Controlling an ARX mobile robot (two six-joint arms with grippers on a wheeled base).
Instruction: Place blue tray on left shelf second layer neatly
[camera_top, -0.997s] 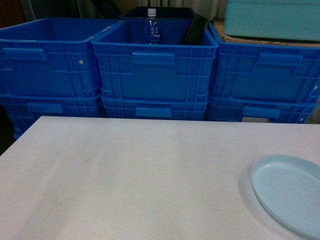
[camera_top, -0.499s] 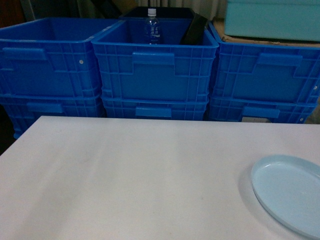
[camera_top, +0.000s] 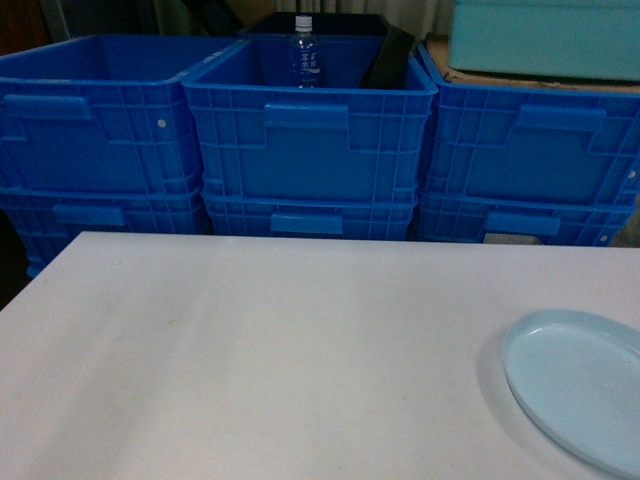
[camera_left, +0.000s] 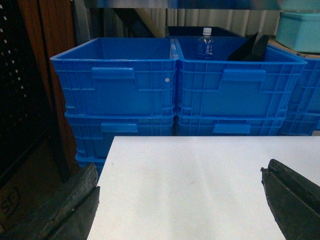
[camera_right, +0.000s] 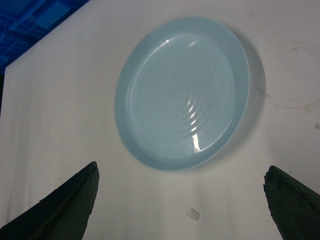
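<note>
Approach step: pale sky-blue oval plastic tray (camera_right: 182, 92) lies ungrasped on white tabletop (camera_top: 250, 350). Right fingers (camera_right: 65, 202) wide above it; left fingers (camera_left: 292, 192) wide, empty. Next: descend, grip rim.

Bare white table (camera_top: 250, 350) lies left of the blue tray (camera_top: 580, 385); stacked blue crates (camera_top: 310, 140) wall off its far edge.

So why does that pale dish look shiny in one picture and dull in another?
Right wrist view: the blue tray shows bright glare streaks near its middle and throws a soft shadow on the white table, with dark, blurred fingers at the bottom corners. Head view: the tray is cropped at the corner, evenly lit, without glare.
</note>
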